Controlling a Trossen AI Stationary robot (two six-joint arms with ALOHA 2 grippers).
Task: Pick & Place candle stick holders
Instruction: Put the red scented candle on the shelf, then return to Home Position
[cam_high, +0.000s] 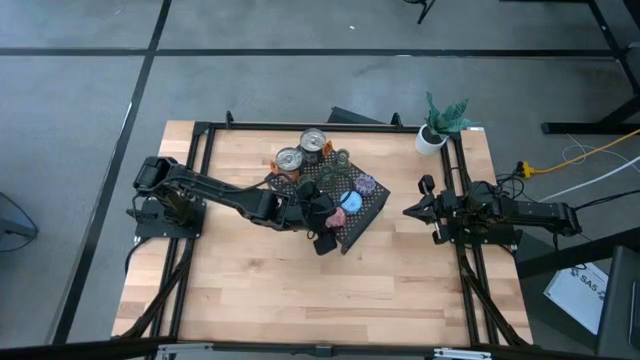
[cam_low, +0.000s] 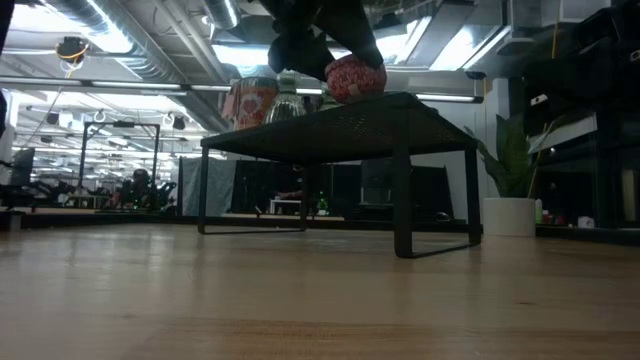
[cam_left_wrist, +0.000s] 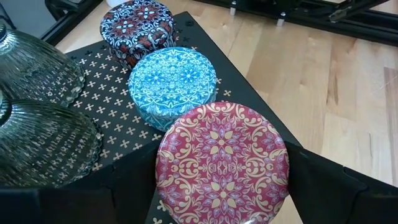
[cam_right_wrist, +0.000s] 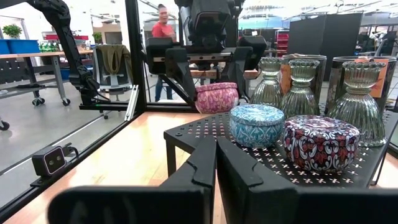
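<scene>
A black perforated stand sits mid-table. On it stand a purple holder, a blue holder and several olive-green glass holders. At the stand's near corner a pink holder sits between the fingers of my left gripper, which is still open. My right gripper waits shut at the table's right side. My left gripper has the pink holder's round side wall between its two fingers, one on each side. The fingers slant down at it from the table's left. The holder stays upright, lid up, with its base at the stand's top. Whether it rests there, I cannot tell.
Two metal cans stand at the stand's far left. A white pot with a green plant is at the table's far right corner. Bare wood lies near the front edge. A person stands beyond the table.
</scene>
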